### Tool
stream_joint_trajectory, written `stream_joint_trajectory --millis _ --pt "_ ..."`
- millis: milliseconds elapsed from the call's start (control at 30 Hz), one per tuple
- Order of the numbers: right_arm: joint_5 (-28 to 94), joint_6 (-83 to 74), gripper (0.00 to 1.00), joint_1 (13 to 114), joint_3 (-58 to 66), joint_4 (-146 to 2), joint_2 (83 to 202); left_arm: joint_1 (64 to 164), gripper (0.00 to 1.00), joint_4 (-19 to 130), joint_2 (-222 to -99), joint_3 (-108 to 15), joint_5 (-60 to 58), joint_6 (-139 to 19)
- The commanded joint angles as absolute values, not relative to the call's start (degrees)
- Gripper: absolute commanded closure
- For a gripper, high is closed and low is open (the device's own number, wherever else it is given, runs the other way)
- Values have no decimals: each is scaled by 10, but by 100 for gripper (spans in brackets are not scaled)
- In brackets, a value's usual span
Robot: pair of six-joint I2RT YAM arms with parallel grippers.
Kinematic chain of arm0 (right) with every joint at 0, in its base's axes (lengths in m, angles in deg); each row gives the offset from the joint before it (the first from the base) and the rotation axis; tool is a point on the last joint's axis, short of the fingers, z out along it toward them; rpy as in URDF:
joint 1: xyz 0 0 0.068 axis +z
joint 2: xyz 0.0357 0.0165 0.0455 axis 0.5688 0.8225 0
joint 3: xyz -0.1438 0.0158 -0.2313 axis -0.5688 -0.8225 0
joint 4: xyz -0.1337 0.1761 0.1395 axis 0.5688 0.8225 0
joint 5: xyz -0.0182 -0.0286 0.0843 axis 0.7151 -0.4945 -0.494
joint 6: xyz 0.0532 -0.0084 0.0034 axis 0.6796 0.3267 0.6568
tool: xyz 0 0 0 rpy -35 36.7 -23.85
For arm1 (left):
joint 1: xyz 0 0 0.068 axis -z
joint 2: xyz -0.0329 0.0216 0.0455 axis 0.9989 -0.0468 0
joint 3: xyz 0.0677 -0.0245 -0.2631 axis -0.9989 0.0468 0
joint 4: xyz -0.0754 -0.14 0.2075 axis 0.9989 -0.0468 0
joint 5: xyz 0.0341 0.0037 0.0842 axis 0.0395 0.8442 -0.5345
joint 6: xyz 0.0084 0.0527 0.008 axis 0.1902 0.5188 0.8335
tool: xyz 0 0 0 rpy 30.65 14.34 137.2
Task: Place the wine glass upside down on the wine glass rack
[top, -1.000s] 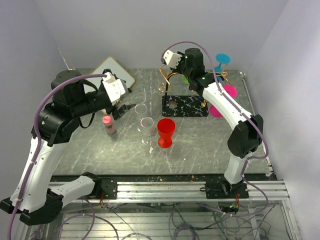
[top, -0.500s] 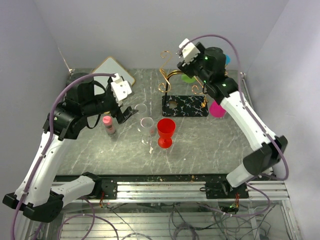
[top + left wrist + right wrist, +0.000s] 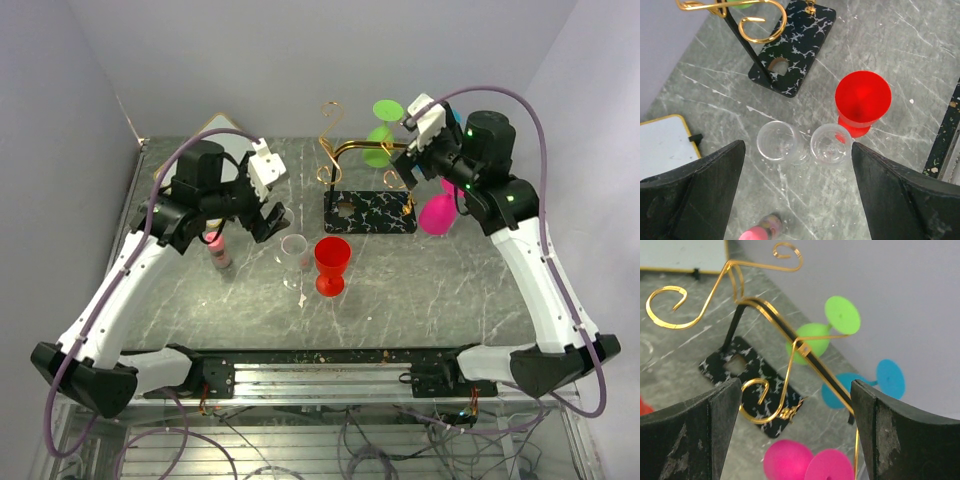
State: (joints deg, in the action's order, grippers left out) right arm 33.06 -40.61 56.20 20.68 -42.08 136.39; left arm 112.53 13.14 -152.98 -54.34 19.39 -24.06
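Top external: right arm [image 3: 520, 250] has shifted right at the wine glass rack [image 3: 372, 213] — both jaws spread.

My right arm has shifted right at the wine glass rack [image 3: 345, 150]. My right gripper [image 3: 408, 165] now sits at the right end of the rack, and the arm stands taller along the table's right side. The green wine glass [image 3: 378, 143], mostly hidden under that arm before, now shows hanging upside down on the rack. My left gripper [image 3: 265, 222] has shifted right and, seen from overhead, now covers the farther clear glass [image 3: 777, 142].
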Motion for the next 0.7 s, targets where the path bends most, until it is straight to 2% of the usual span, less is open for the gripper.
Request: stream_joint_trajectory --millis 0,167,367,667 --pt "199 -405 11 523 179 -345 1328 1125 3 174 -1552 -533 240 -271" --pt "136 -405 11 478 161 -325 1311 1161 5 181 -1588 -543 236 -276" --pt "104 -383 11 431 162 -330 1310 1248 8 145 -1644 -580 154 -225" --pt "84 -381 12 408 154 -329 1302 1317 10 126 -1746 -639 83 -215"
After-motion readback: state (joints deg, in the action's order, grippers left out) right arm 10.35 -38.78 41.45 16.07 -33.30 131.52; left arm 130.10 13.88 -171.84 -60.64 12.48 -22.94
